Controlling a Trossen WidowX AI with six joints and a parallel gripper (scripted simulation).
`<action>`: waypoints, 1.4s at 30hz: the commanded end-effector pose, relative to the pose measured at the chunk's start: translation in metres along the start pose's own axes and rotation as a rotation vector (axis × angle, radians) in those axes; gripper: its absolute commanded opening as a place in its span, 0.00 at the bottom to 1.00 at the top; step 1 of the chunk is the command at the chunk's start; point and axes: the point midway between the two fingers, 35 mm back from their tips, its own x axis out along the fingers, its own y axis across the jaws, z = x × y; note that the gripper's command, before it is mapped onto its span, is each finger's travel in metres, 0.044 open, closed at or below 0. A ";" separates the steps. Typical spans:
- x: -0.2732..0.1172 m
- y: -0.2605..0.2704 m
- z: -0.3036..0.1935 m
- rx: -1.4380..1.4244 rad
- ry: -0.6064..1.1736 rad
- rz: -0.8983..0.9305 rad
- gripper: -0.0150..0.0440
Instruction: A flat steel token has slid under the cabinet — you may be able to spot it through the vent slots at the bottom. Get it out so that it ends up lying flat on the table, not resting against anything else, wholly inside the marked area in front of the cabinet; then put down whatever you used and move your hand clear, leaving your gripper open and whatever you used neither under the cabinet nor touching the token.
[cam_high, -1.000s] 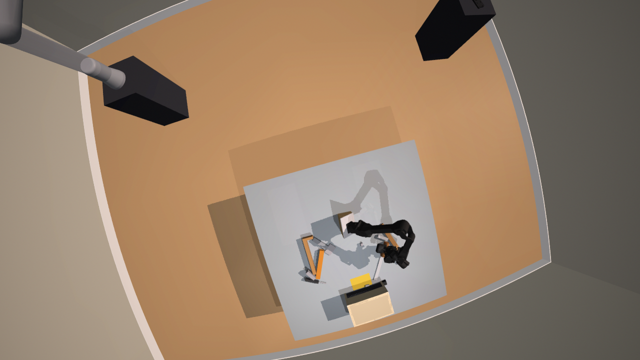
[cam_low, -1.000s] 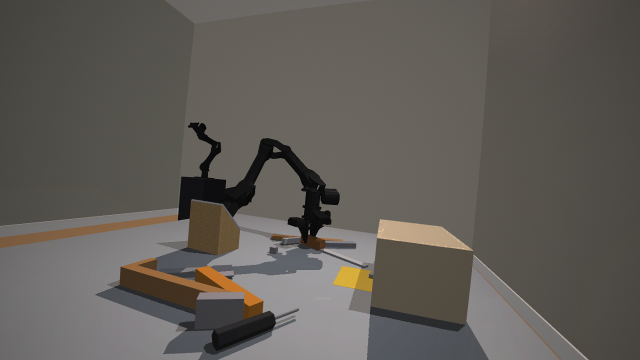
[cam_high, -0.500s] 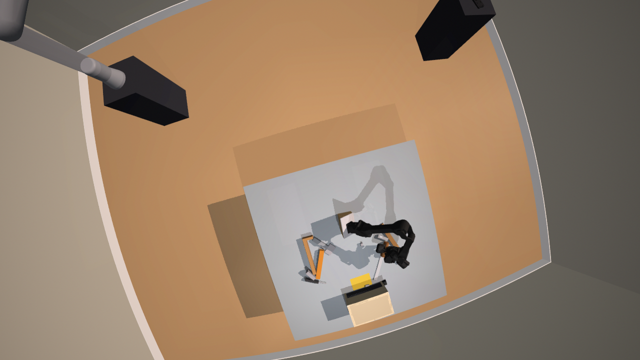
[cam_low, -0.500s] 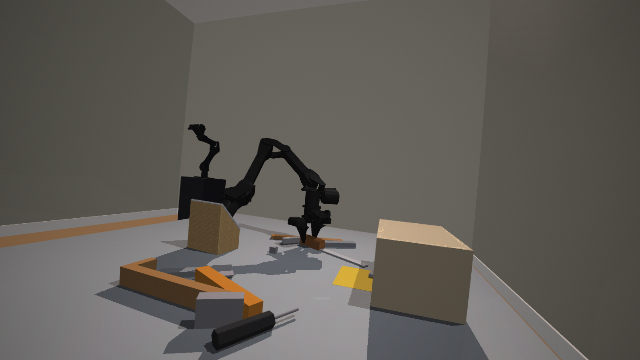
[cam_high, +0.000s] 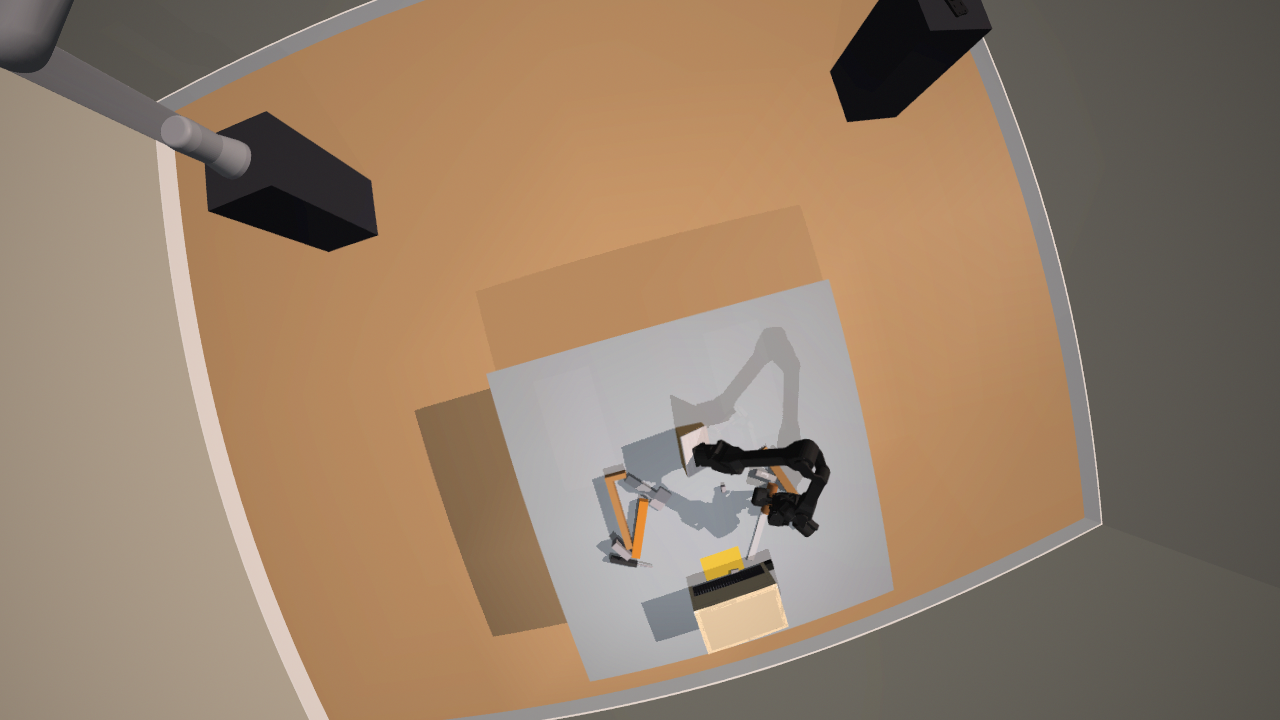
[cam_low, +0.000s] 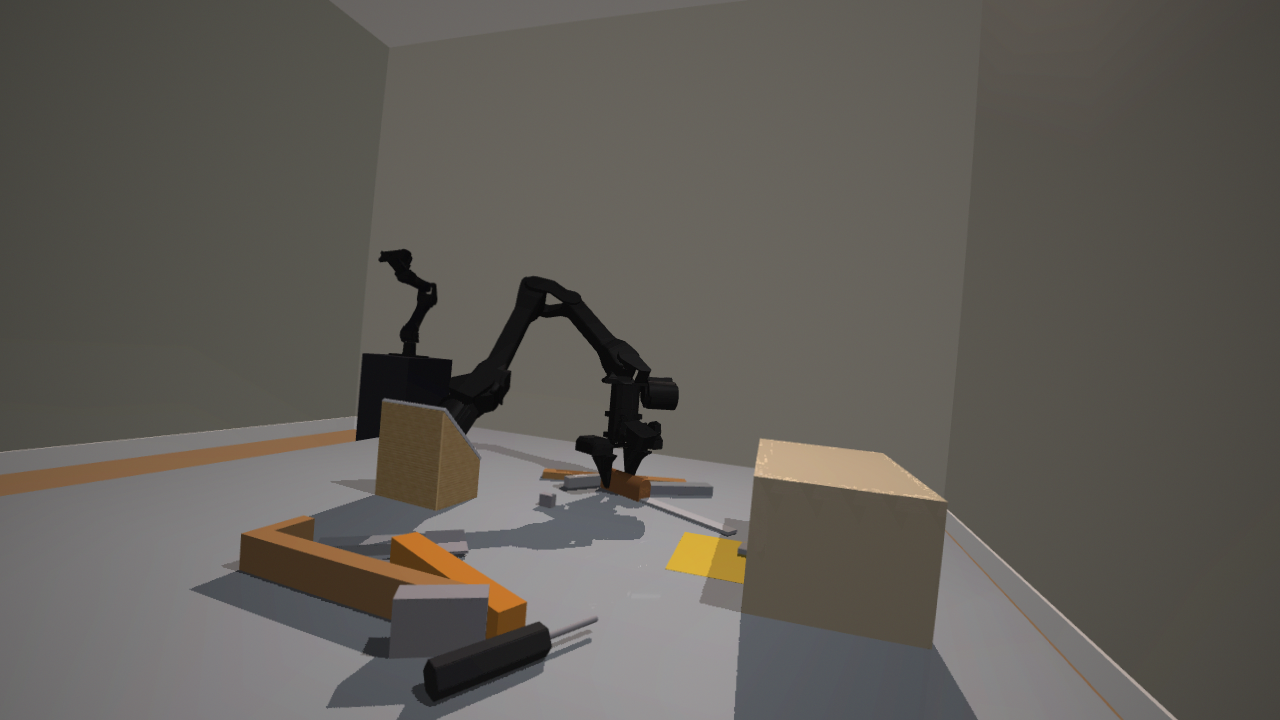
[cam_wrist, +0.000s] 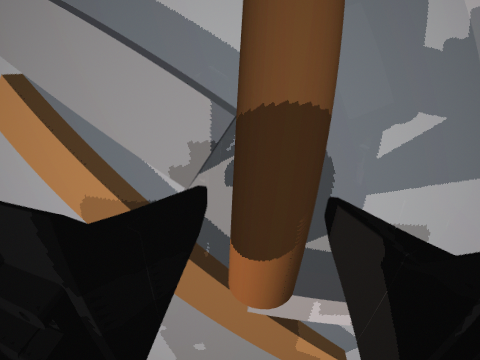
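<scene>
The cabinet (cam_high: 741, 619) (cam_low: 841, 559) stands with its vent slots towards the yellow marked area (cam_high: 714, 563) (cam_low: 698, 555). A small grey piece (cam_low: 742, 552) shows at the cabinet's front edge, by the yellow area; I cannot tell whether it is the token. A tool with a round orange-brown handle (cam_low: 630, 484) (cam_wrist: 282, 175) and a thin pale shaft (cam_high: 756, 535) (cam_low: 689, 516) lies on the table, its shaft pointing towards the cabinet. My gripper (cam_low: 619, 479) (cam_wrist: 267, 202) is open, low over the handle, its fingers on either side with gaps between them and the handle.
Orange bars (cam_wrist: 45, 145) and a grey bar (cam_low: 684, 489) lie beside the handle. A wooden wedge block (cam_high: 691, 449) (cam_low: 411, 456) and a small grey cube (cam_low: 546, 499) stand nearby. Across the table are more orange bars (cam_low: 313, 564), a grey block (cam_low: 438, 619) and a black-handled screwdriver (cam_low: 487, 660).
</scene>
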 end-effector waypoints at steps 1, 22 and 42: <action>0.000 0.000 0.000 0.000 0.000 0.000 0.70; 0.000 0.000 0.000 0.000 0.000 0.000 0.46; 0.000 0.000 0.013 -0.008 0.001 -0.002 0.25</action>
